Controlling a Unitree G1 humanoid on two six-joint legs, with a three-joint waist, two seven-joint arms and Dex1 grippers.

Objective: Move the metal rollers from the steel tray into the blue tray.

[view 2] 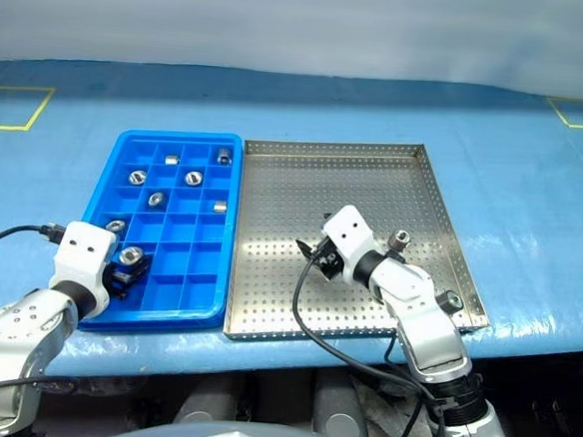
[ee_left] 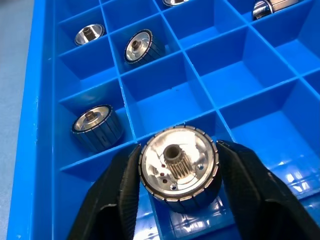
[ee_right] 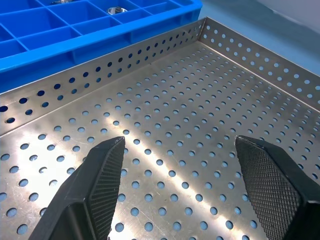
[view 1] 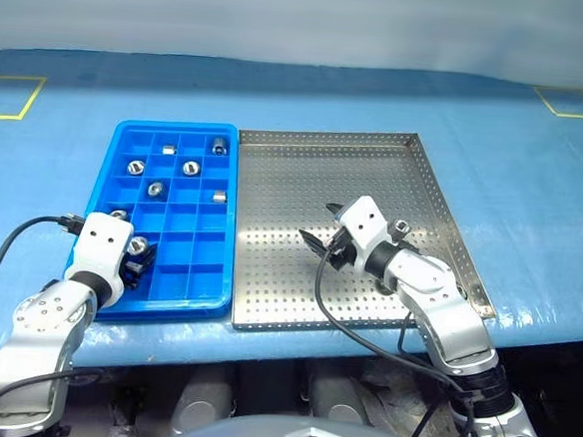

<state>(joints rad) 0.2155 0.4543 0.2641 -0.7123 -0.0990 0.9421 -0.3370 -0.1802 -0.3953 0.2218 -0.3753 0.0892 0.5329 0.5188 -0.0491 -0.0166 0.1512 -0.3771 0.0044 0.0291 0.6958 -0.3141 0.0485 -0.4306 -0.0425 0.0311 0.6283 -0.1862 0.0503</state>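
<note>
The blue tray [view 1: 178, 129] lies to the left of the steel tray [view 1: 294, 179], and several metal rollers [view 1: 189, 167] sit in its compartments. My left gripper [ee_left: 178, 148] hovers over the tray's near left corner. It is opening around a metal roller [ee_left: 177, 172], with a finger on each side. A roller [ee_left: 95, 127] lies in the compartment beside it. My right gripper [ee_right: 180, 145] is open over the bare perforated floor of the steel tray, with nothing between its fingers. One roller [view 1: 400, 227] stands on the steel tray behind the right wrist.
Both trays rest on a light blue table covering [view 1: 65, 163] near the table's front edge. Yellow tape squares [view 1: 5, 96] mark the covering at the far left and far right. A small silver piece [view 2: 453, 301] shows by the steel tray's right rim.
</note>
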